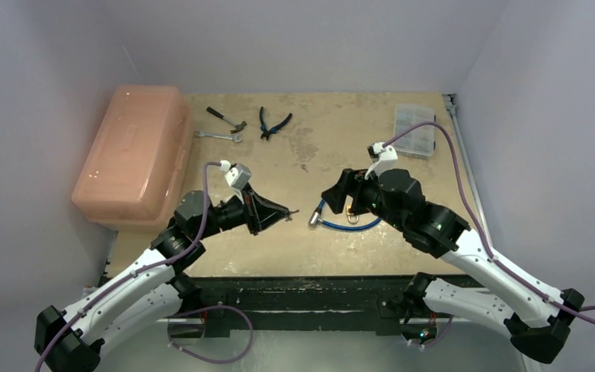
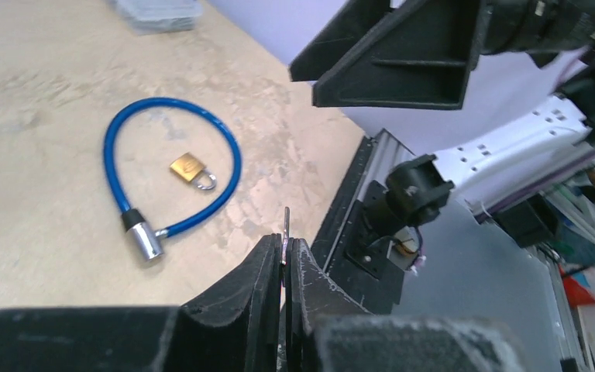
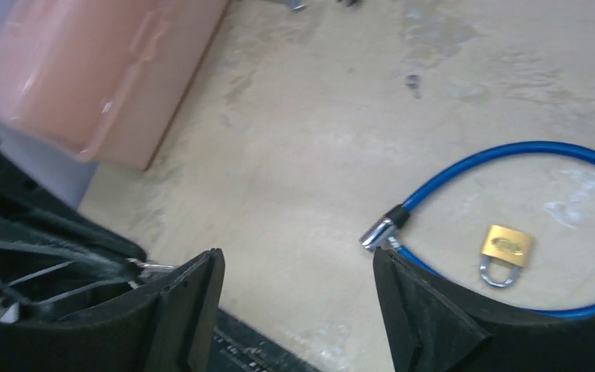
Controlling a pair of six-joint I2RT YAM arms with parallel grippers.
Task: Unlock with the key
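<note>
While L gripper has key: job looks part way to me. Key is in hand, no lock opened yet.
key: thin bit of silver metal, up on its edge. Tip pokes out past L fingertips. It's up off table, well apart from both locks.
L gripper: jaws pressed tight w/ key pinched btwn them. Tight pinch prob. so key won't twist or slip when pushed in a hole.
R gripper: jaws spread wide, nothing in them. Hangs nr the locks, across from L gripper. Prob. open so it can grab a lock and stop it sliding.
padlock: small, gold body, silver loop shut. Lies flat inside ring of cable, looks apart from it.
cable: blue, bent in a ring, ends joined at shiny plug.
which lock: can't tell which one key fits. Keyholes too small to see.
next, my guess: R holds a lock, L lines up key tip w/ hole. Needs slow, careful aim b/c key is tiny.
could go wrong: locks lie loose, so a poke may just push one away. Key may tip in the pinch.
far stuff: pink box, hammer, wrench, pliers at back, out of the way.
</note>
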